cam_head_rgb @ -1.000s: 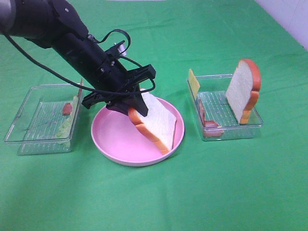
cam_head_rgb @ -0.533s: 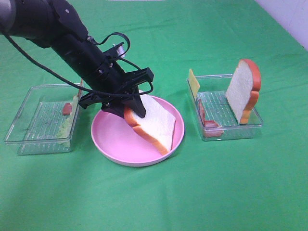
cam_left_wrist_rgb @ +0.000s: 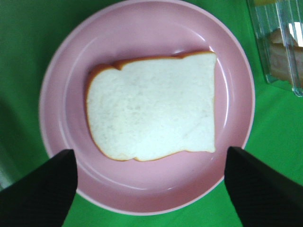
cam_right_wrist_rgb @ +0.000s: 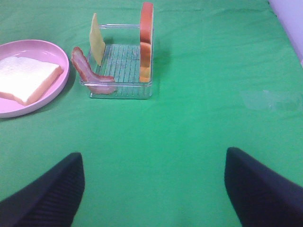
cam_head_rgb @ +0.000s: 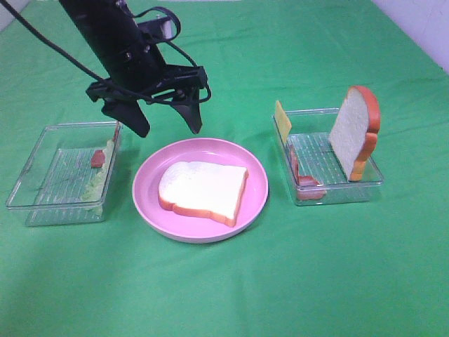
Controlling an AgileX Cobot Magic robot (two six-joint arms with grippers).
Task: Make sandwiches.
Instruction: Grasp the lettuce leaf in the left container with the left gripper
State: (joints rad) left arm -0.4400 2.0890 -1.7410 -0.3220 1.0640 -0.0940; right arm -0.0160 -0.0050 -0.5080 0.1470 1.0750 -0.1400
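The bread slice (cam_head_rgb: 203,191) lies flat on the pink plate (cam_head_rgb: 256,186). It looks light, soft and spongy, best pinched across its crust. The left hand (cam_head_rgb: 169,130) hangs wide open above it, and the right hand (cam_right_wrist_rgb: 152,153) is spread wide over the tabletop (cam_right_wrist_rgb: 199,109).

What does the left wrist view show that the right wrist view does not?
Only the left wrist view: nearly the whole pink plate and the open left gripper. Only the right wrist view: the upright bread slice, the cheese slice and the open right gripper. Both: the flat bread slice on the plate, and the clear tray.
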